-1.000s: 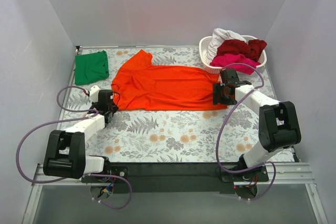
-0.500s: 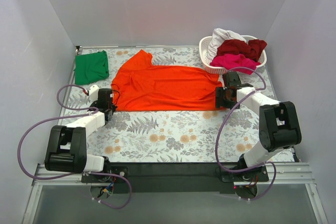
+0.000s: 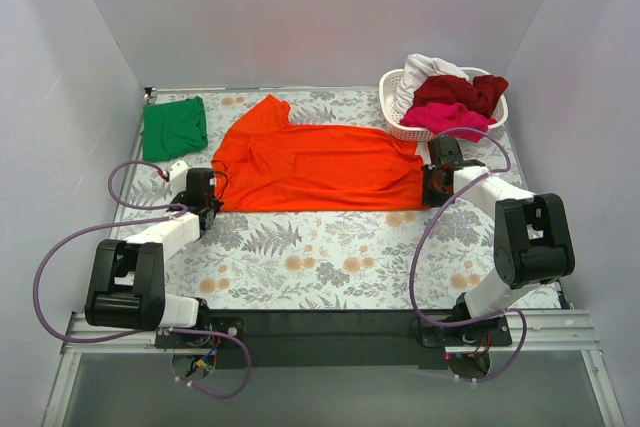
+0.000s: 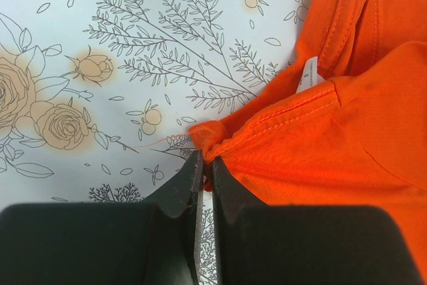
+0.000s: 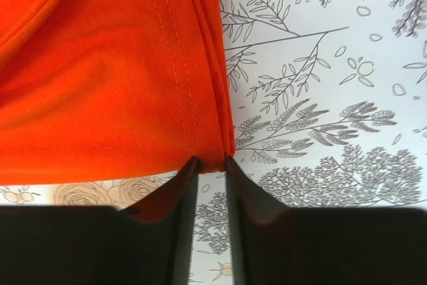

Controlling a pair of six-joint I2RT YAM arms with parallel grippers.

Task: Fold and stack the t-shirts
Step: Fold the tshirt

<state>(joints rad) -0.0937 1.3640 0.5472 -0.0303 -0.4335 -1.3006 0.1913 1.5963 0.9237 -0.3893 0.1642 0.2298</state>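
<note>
The orange-red t-shirt (image 3: 320,162) lies spread flat across the flowered table, collar end to the left. My left gripper (image 3: 209,204) (image 4: 203,161) is shut on a bunched near-left corner of that t-shirt (image 4: 347,131), close to the size label. My right gripper (image 3: 431,193) (image 5: 212,161) sits at the near-right hem corner of the t-shirt (image 5: 100,85), its jaws narrowed with the folded hem lying between the tips. A folded green t-shirt (image 3: 175,127) rests at the far left. Dark red (image 3: 462,92), magenta (image 3: 450,115) and white (image 3: 425,72) t-shirts are heaped in the basket.
A white lattice basket (image 3: 396,128) stands at the far right corner, just behind my right gripper. Grey walls close in the table on three sides. Purple cables loop beside both arms.
The left jaws closed onto the shirt's near-left corner. My right gripper slid right to the hem corner and its jaws narrowed around it.
</note>
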